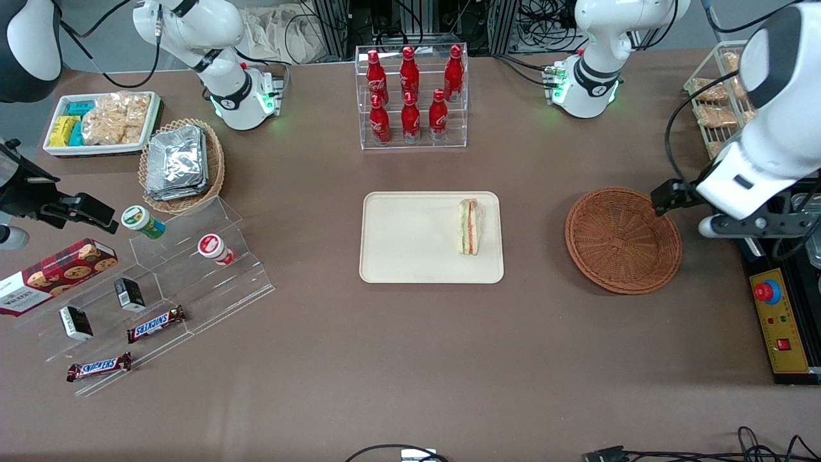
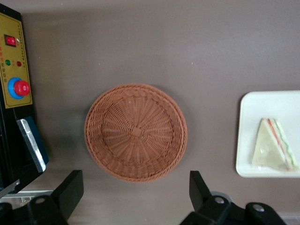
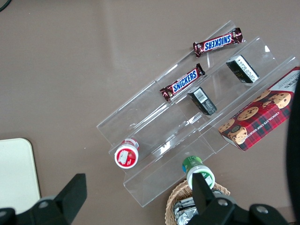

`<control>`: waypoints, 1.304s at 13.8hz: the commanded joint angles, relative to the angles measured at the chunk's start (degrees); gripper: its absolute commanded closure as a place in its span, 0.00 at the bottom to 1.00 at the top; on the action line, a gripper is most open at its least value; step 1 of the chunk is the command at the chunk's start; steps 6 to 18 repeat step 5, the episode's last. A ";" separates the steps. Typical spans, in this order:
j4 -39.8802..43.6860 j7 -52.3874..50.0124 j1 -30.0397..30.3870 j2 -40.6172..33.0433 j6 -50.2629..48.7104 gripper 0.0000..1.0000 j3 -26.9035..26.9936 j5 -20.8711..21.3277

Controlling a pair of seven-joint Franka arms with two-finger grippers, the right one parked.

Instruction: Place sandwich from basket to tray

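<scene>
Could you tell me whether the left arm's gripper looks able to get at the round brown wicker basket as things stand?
Probably yes: the open gripper hovers above the empty round brown wicker basket, nothing between them.

The tray [image 2: 269, 165] is cut off by the left wrist view's edge, only its basket-side end showing. The gripper [image 2: 136, 199] shows just two dark fingertips [image 2: 70, 190]. The control box [image 1: 784, 330] is partly hidden under the working arm.
</scene>
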 commanded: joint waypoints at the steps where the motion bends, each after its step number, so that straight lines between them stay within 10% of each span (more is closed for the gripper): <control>1: -1.76 5.76 -1.56 -4.58 -3.01 0.00 4.19 -2.01; 18: -1.59 6.39 -1.74 -6.70 -6.01 0.00 4.37 -2.01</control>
